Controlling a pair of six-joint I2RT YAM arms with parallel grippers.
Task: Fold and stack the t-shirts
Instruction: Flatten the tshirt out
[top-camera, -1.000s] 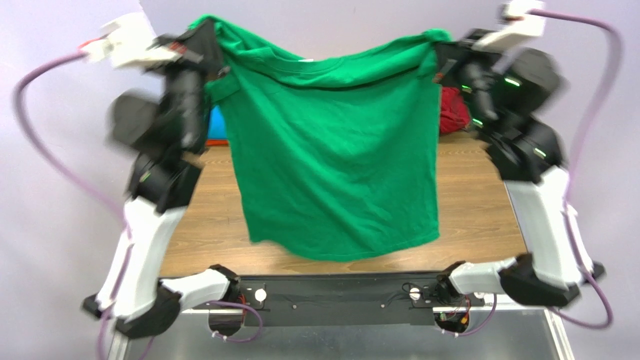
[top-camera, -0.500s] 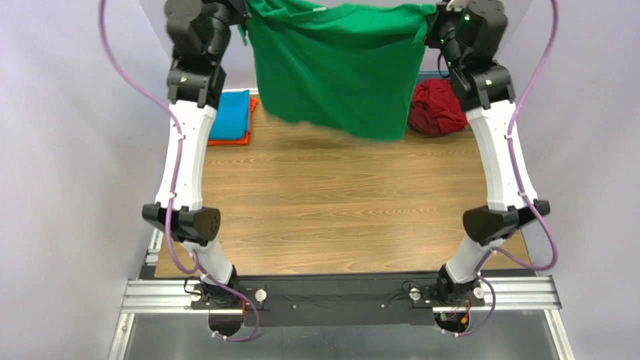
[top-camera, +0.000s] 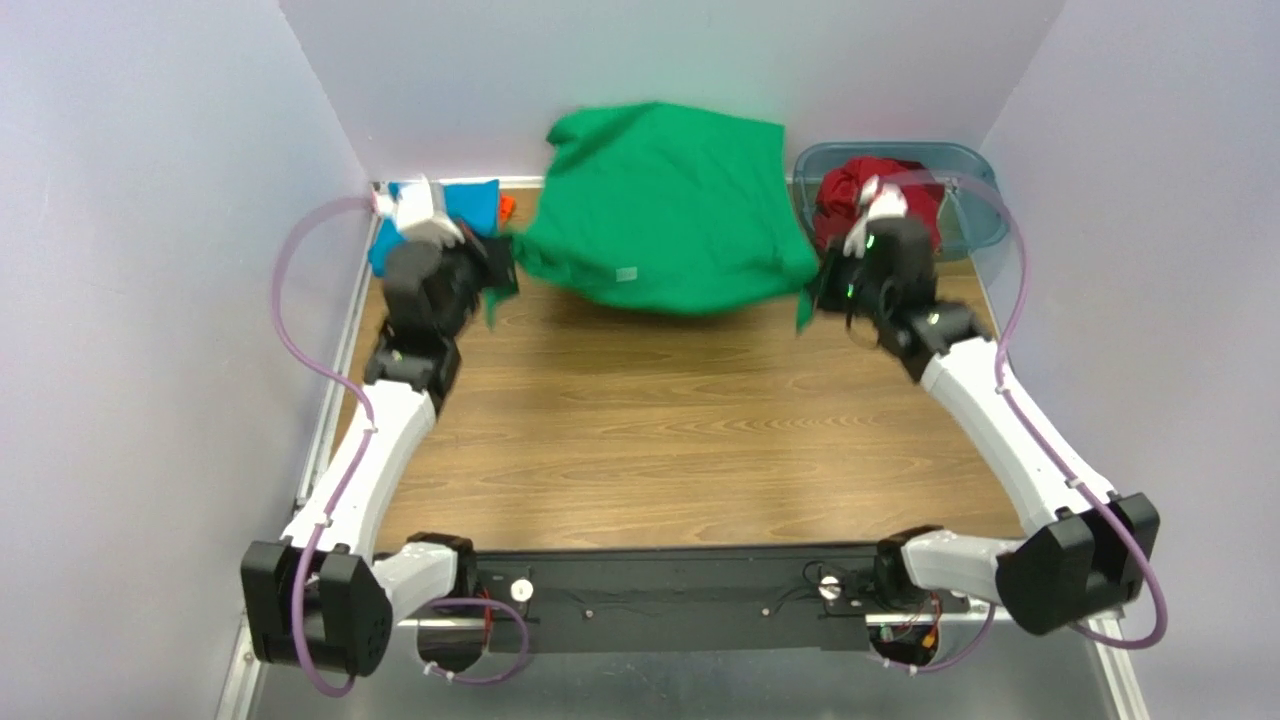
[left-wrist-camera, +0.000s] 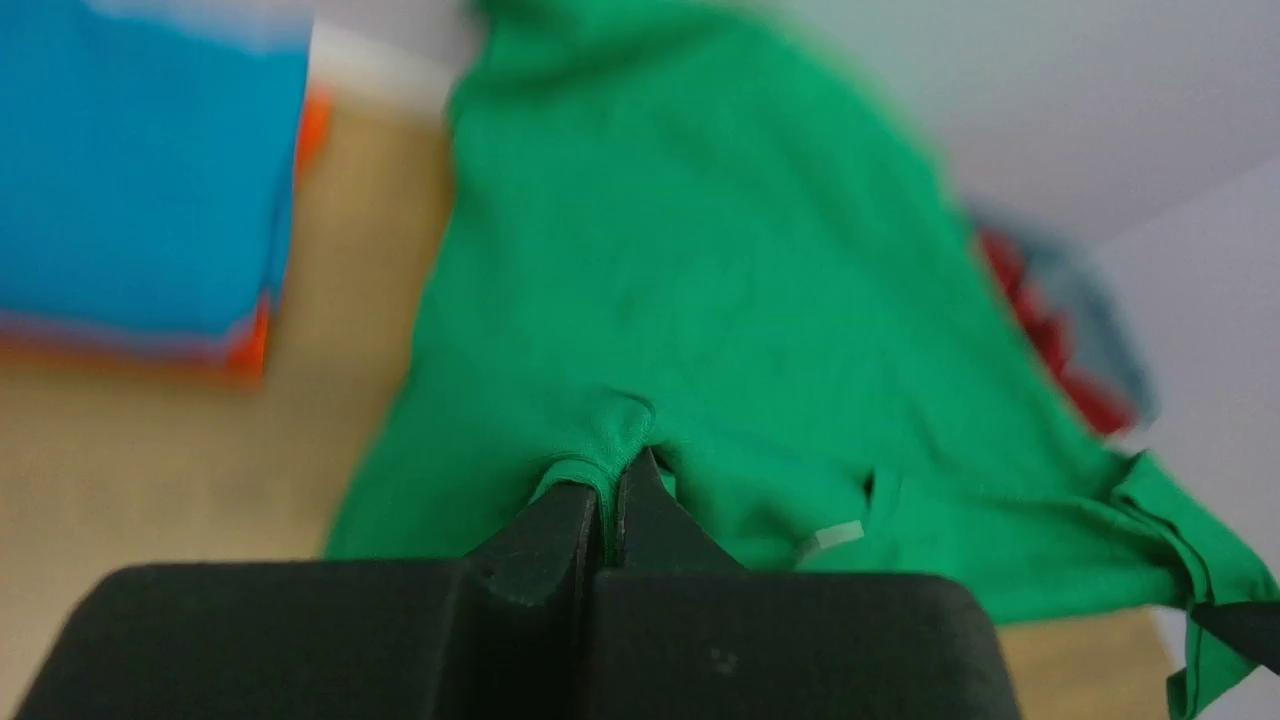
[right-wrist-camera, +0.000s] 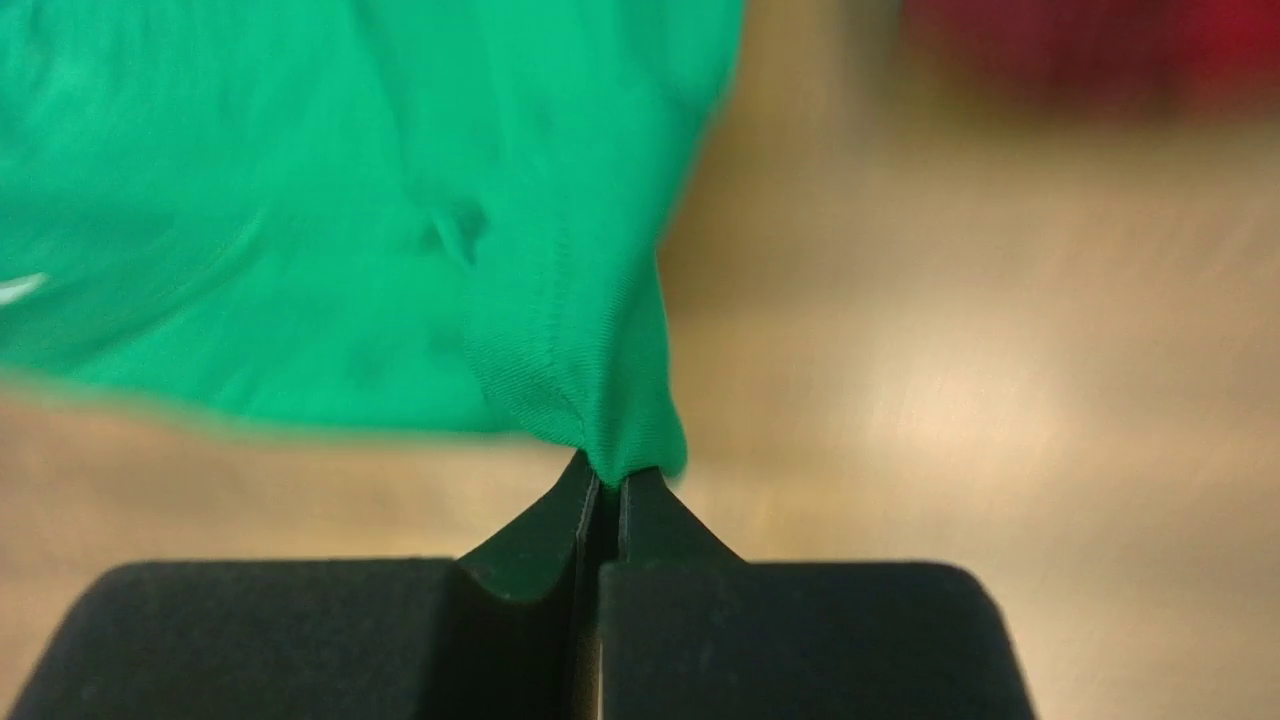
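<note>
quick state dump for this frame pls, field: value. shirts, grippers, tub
green t-shirt: spread open, rumpled, at far side of table; not yet folded
left gripper: shut on green t-shirt, its near-left edge
right gripper: shut on green t-shirt, its near-right edge
teal-blue t-shirt: folded, lying on orange t-shirt, far-left corner
dark red t-shirt: crumpled in tub, far-right corner

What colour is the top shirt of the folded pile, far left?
The top shirt is blue, clearest in the left wrist view.
</note>
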